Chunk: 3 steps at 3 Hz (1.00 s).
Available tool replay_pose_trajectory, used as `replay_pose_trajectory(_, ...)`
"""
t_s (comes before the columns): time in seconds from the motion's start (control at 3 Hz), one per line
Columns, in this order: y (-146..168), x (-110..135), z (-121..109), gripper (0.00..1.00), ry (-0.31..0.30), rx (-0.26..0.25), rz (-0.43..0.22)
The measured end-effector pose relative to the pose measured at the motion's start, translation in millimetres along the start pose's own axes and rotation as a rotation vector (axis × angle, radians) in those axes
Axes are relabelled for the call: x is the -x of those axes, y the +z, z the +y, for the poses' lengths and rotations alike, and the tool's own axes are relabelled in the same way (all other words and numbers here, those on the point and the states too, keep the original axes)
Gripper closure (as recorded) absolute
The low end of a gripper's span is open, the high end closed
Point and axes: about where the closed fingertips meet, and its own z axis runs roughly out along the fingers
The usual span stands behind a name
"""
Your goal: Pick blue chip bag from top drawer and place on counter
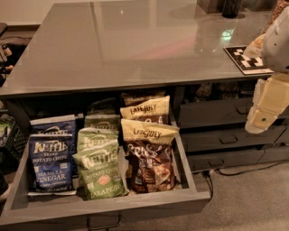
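Note:
The top drawer (192, 182) is pulled open below the grey counter (126, 45). A blue Kettle chip bag (50, 163) stands at the drawer's front left, with a second blue bag (55, 125) behind it. My gripper (258, 122), cream-coloured, hangs at the right edge of the view, in front of the shut drawers. It is well to the right of the open drawer, above counter height and far from the blue bags. It holds nothing that I can see.
Green Kettle bags (99, 173) fill the drawer's middle and brown Late July bags (149, 162) its right. A black-and-white marker tag (248, 58) lies on the counter's right. Shut drawers (221, 113) are at right, a dark object (231, 8) at the counter's back.

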Motion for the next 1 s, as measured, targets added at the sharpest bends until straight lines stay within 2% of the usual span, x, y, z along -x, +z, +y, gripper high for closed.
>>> replay_pose_trajectory(0.33, 0.0, 8.7, 5.0, 0.0, -0.007, -0.007, -0.003)
replay_pose_trajectory(1.0, 28.1, 75.2, 33.2, 0.0, -0.03, 0.051, 0.069)
